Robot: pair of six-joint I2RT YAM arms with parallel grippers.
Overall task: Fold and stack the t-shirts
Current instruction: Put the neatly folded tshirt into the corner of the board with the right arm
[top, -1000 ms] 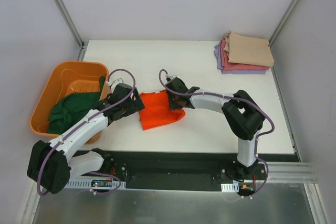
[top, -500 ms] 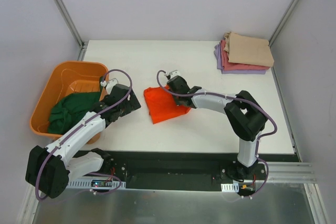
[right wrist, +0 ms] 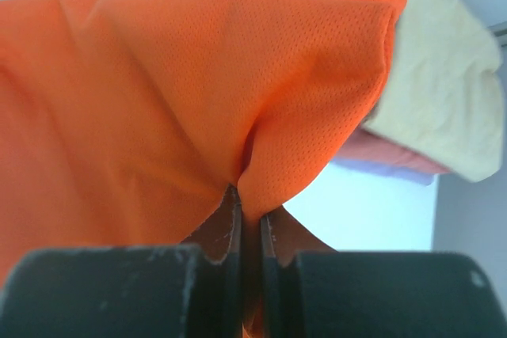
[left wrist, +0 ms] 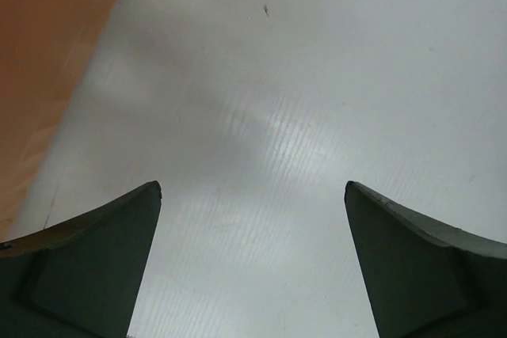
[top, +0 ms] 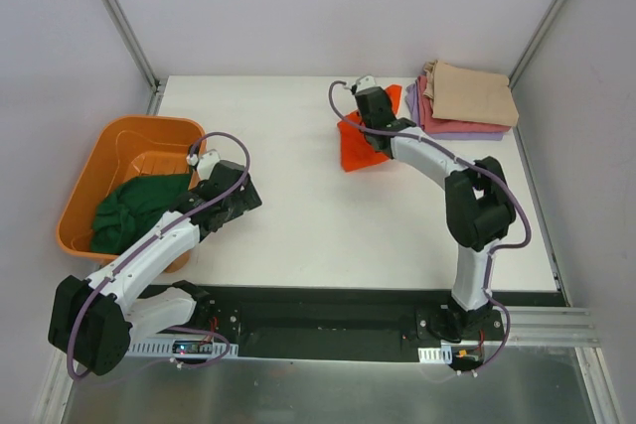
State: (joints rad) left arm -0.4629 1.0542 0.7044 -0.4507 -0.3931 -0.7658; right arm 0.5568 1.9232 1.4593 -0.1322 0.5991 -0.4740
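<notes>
A white counter (top: 298, 235) fills the middle, matte and finely ribbed in the left wrist view (left wrist: 317, 116). A rigid orange tub (top: 139, 144) sits at its left edge, and its wall shows as an orange blur at that view's left (left wrist: 40, 53). Pale wall panels stand on three sides, with metal posts (top: 119, 17) slanting at the back corners. A black strip (top: 328, 310) runs along the near edge, with a grey metal plate (top: 328, 394) beyond it.

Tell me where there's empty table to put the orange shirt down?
The big bare patch is the middle of the table, between the left gripper and the right arm. There is more along the far edge, between the orange tub and the orange shirt. It is crowded at the far right corner by the folded stack, and at the tub.
</notes>
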